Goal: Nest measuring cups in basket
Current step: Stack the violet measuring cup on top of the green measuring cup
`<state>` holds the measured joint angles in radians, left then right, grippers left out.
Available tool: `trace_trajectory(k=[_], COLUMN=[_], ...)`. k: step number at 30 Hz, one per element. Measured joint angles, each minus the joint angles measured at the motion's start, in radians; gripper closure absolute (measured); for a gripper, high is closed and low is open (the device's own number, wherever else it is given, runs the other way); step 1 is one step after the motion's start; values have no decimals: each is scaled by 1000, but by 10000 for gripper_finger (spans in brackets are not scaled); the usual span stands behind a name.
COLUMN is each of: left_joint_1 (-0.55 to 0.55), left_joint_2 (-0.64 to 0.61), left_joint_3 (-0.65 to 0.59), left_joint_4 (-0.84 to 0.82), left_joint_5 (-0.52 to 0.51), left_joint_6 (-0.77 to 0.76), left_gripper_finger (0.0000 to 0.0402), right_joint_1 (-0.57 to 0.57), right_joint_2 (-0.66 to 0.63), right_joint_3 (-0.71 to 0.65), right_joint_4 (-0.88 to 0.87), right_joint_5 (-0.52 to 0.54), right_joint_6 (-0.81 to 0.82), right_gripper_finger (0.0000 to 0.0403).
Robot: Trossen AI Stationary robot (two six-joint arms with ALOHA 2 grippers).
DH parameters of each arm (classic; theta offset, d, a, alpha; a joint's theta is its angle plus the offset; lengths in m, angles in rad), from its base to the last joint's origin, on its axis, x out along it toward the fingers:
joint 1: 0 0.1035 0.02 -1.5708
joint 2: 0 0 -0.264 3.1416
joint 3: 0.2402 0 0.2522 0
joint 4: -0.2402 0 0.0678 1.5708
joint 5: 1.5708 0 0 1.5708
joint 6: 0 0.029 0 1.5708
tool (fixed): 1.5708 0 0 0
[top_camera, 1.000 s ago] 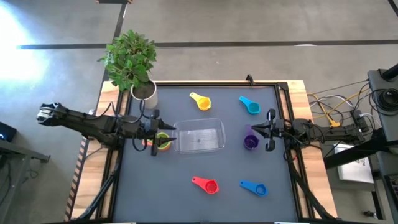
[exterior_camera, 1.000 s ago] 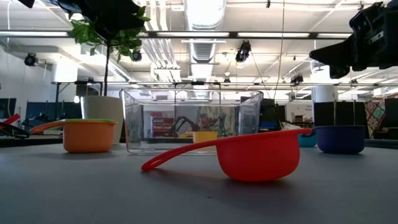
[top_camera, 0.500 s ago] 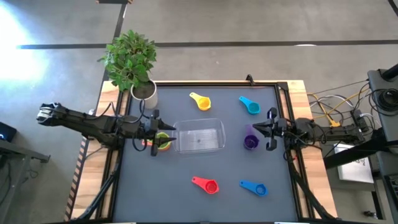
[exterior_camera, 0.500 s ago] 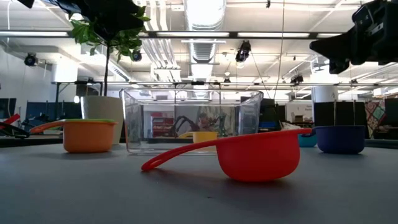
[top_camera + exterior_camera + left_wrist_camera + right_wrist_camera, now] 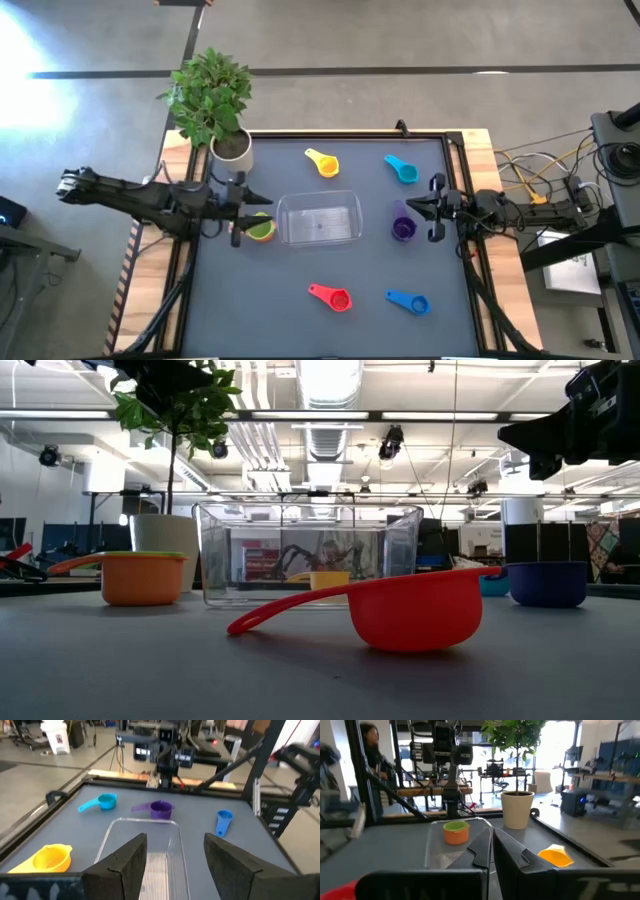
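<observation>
The clear basket (image 5: 320, 218) stands mid-table. A green cup nested in an orange cup (image 5: 260, 229) sits on the table just left of the basket. My left gripper (image 5: 254, 214) hovers part open high above this stack, touching nothing. The purple cup (image 5: 403, 229) rests right of the basket, and my right gripper (image 5: 410, 208) hangs shut high above it (image 5: 520, 435). The yellow cup (image 5: 323, 162) and light blue cup (image 5: 400, 170) lie toward the far edge. The red cup (image 5: 332, 297) and blue cup (image 5: 408, 301) lie toward the near edge.
A white plant pot (image 5: 232, 148) with a leafy plant stands at the table's far left corner, close behind my left arm. A raised dark frame (image 5: 455, 180) borders the table. Bare grey tabletop lies between the basket and the near cups.
My left gripper has drawn back toward the table's left edge, uncovering more of the green and orange stack, which has stayed in place. My right gripper has risen a little above the purple cup.
</observation>
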<state>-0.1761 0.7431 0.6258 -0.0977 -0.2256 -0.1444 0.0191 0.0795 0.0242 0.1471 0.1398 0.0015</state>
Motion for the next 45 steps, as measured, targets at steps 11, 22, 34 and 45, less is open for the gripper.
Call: trace_trajectory(k=[11, 22, 34, 45], left_joint_1=[0, 0, 0, 0], left_joint_2=[-161, -281, -363, -357], left_joint_3=[-50, -194, -212, -213], left_joint_4=[-44, 16, 14, -25], left_joint_5=[0, 0, 0, 0], left_joint_6=[-26, -44, -58, -57], left_gripper_finger=[221, 221, 221, 221], right_joint_1=[0, 0, 0, 0], right_joint_2=[48, 443, 746, 895], right_joint_3=[232, 636, 669, 613], right_joint_4=[-205, -786, -1070, -1035], right_joint_5=[-8, 20, -7, 23], right_joint_6=[115, 344, 583, 668], right_gripper_finger=[394, 394, 335, 204])
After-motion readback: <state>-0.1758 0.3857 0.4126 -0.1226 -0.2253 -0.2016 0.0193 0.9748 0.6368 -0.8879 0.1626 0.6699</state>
